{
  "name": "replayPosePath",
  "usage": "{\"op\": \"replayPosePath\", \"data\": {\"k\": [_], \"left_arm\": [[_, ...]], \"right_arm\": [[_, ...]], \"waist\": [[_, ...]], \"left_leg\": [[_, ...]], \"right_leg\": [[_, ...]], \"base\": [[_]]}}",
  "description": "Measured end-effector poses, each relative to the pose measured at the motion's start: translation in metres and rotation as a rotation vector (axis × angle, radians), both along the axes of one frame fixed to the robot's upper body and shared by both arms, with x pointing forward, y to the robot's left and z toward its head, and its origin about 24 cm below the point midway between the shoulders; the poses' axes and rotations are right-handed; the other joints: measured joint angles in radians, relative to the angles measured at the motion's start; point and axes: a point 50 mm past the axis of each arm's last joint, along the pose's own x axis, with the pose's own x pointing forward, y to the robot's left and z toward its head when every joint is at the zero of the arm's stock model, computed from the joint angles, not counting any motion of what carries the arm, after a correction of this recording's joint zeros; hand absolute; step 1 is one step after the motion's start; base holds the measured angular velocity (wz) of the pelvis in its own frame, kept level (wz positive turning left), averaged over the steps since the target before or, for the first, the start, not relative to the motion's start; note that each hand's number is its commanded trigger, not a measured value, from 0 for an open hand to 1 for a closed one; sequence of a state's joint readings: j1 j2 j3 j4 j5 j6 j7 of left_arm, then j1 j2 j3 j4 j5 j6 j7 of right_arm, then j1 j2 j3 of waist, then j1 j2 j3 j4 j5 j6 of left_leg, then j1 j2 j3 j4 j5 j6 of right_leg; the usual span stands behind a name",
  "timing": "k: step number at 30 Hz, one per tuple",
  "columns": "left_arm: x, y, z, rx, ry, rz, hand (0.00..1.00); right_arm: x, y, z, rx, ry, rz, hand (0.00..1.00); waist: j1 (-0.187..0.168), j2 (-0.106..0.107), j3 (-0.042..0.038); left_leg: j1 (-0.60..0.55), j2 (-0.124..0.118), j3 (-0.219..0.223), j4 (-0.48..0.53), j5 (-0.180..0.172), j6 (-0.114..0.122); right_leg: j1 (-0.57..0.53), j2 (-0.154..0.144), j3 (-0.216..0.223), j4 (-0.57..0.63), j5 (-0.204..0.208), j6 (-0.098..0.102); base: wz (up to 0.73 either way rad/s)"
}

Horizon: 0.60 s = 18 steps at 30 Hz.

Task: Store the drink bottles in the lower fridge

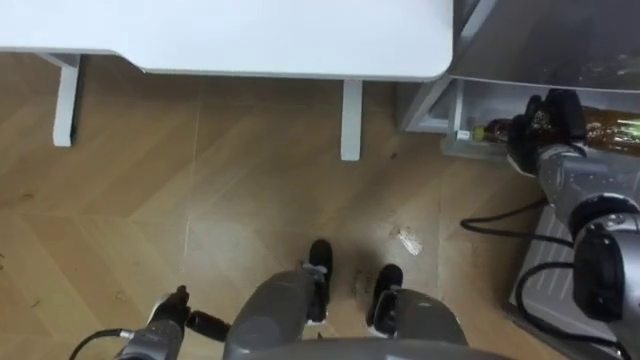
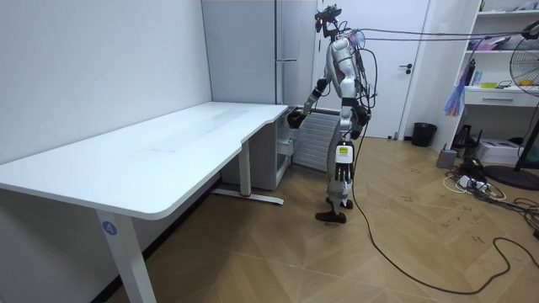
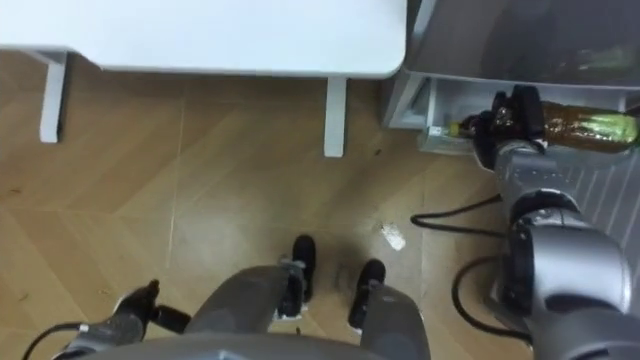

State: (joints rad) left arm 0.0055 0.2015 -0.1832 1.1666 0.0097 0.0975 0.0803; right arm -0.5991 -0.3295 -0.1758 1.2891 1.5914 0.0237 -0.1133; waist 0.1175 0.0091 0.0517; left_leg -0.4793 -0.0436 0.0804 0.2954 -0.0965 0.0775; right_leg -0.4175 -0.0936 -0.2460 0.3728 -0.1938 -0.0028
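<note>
Fingers of my right hand [image 1: 545, 125] clamp the bottle [image 1: 612, 131] at the lower fridge [image 1: 470, 105], far right; my left hand [image 1: 168, 312] hangs near left. Room view: I stand by the table [image 2: 168, 147]. Right eye view: held sideways, the bottle may catch the fridge's rim.

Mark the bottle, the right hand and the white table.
bottle [image 3: 565, 123]: right eye view, on its amber body.
right hand [image 3: 512, 120]: right eye view, on the hand's dark back.
white table [image 3: 200, 35]: right eye view, on its bare top.
</note>
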Motion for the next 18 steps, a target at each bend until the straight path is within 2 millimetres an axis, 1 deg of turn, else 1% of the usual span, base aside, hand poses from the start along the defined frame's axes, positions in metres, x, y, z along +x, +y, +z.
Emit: {"op": "replayPosePath", "data": {"k": [3,9,13,14,15,16,17,18], "left_arm": [[0.001,0.0,0.0,0.001,-0.004,-0.003,0.0],[0.001,0.002,0.001,0.007,-0.003,-0.01,0.0],[0.004,0.002,0.001,0.01,-0.011,-0.012,0.0],[0.005,0.002,0.002,0.01,-0.013,-0.013,0.0],[0.006,0.002,0.002,0.01,-0.014,-0.013,0.0],[0.006,0.002,0.002,0.012,-0.015,-0.013,0.0],[0.006,0.002,0.002,0.013,-0.015,-0.012,0.0],[0.006,0.002,0.002,0.013,-0.015,-0.012,0.0]], "right_arm": [[0.01,0.003,0.009,-0.023,-0.011,0.026,1.0],[0.013,0.001,0.013,-0.043,-0.006,0.037,1.0],[0.019,0.001,0.021,-0.053,-0.016,0.042,1.0],[0.02,0.001,0.022,-0.053,-0.016,0.041,0.97],[0.023,0.0,0.025,-0.053,-0.013,0.039,0.86],[0.024,0.001,0.027,-0.052,-0.011,0.038,0.56],[0.024,0.001,0.027,-0.052,-0.011,0.038,0.0],[0.024,0.001,0.028,-0.052,-0.011,0.037,0.0]], "waist": [[-0.001,0.0,-0.0002],[0.001,0.002,-0.001],[0.004,0.002,-0.0013],[0.008,0.002,-0.0014],[0.013,0.002,-0.0013],[0.019,0.003,-0.0013],[0.022,0.003,-0.0012],[0.024,0.003,-0.0012]], "left_leg": [[-0.026,-0.001,-0.001,0.008,0.002,0.001],[-0.037,-0.003,0.0,0.01,0.006,0.003],[-0.062,-0.003,0.006,0.027,0.006,0.004],[-0.065,-0.003,0.009,0.029,0.007,0.004],[-0.069,-0.003,0.014,0.032,0.007,0.005],[-0.07,-0.003,0.019,0.032,0.008,0.005],[-0.07,-0.004,0.023,0.032,0.01,0.006],[-0.07,-0.004,0.024,0.032,0.011,0.005]], "right_leg": [[-0.031,-0.005,-0.003,0.018,-0.002,-0.003],[-0.045,-0.009,-0.004,0.028,-0.002,-0.003],[-0.079,-0.017,-0.002,0.062,-0.006,-0.008],[-0.084,-0.019,-0.001,0.068,-0.008,-0.009],[-0.094,-0.024,-0.002,0.081,-0.011,-0.011],[-0.099,-0.025,-0.001,0.085,-0.012,-0.012],[-0.106,-0.029,-0.001,0.096,-0.014,-0.014],[-0.106,-0.029,-0.001,0.096,-0.014,-0.015]], "base": [[0.0],[0.0],[-0.03],[-0.07],[-0.11],[-0.12],[-0.09],[0.0]]}}
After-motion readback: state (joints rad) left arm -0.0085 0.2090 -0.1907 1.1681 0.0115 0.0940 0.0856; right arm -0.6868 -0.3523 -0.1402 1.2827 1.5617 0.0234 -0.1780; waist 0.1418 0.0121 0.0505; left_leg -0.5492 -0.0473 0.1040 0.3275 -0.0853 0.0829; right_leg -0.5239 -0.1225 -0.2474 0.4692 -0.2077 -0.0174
